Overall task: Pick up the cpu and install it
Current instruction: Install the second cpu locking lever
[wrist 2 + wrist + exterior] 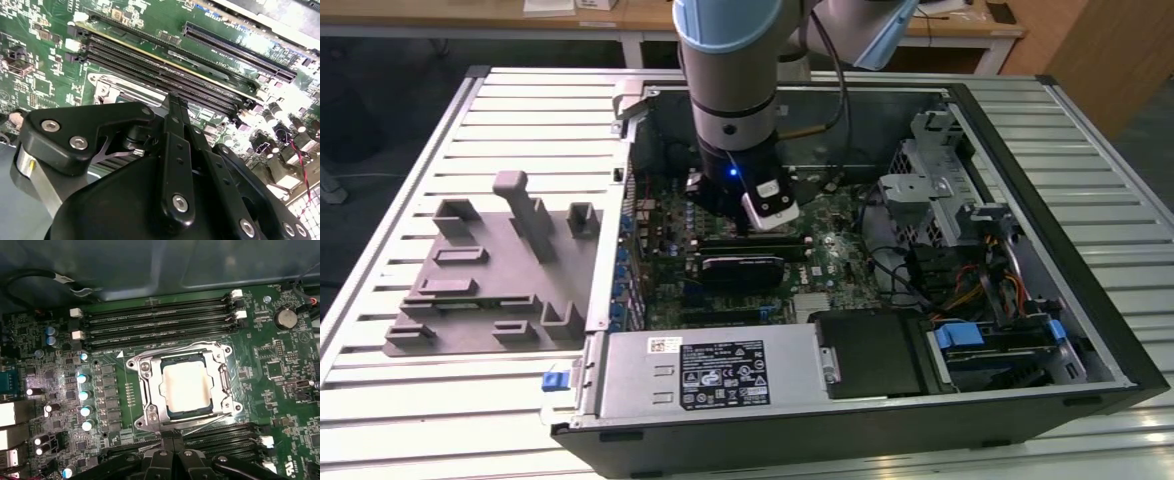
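Observation:
The cpu (187, 385), a pale shiny square chip, lies flat inside the motherboard socket, ringed by the silver metal socket frame (146, 390). In the first wrist view my gripper (172, 442) stands just off the socket's edge, over the memory slots there, apart from the chip. Its black fingers are shut together with nothing between them. The second wrist view shows the gripper (174, 100) from behind, its fingers meeting above the slots. In the exterior view the arm reaches down into the open computer case with the gripper (744, 232) low over the green board.
Memory slots (160, 320) run along both sides of the socket. The case holds a power supply (707, 370), a drive cage (927, 190) and loose cables (987, 280). A grey fixture plate (494, 270) with blocks lies on the table at the exterior view's left.

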Tool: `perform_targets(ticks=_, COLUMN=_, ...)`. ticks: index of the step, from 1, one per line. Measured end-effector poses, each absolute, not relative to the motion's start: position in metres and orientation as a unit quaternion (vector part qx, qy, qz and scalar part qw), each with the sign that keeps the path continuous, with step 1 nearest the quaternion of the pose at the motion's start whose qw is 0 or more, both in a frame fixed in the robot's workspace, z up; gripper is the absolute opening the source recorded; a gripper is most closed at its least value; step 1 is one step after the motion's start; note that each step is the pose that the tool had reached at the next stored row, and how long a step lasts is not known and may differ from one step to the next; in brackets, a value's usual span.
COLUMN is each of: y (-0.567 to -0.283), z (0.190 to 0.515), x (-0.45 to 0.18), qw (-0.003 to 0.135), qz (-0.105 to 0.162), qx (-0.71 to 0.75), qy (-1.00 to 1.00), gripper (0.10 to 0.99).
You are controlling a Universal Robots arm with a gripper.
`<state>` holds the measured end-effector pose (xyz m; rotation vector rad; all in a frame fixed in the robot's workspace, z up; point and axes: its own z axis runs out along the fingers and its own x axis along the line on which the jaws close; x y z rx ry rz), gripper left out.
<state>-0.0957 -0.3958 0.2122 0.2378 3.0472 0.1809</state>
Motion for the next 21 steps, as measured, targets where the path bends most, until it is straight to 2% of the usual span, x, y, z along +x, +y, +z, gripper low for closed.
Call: perform_targets(ticks=21, y=-0.409, z=0.202, x=-0.104, qw=0.036, qz=0.1, qx=0.065, qy=0.992, gripper=0.106)
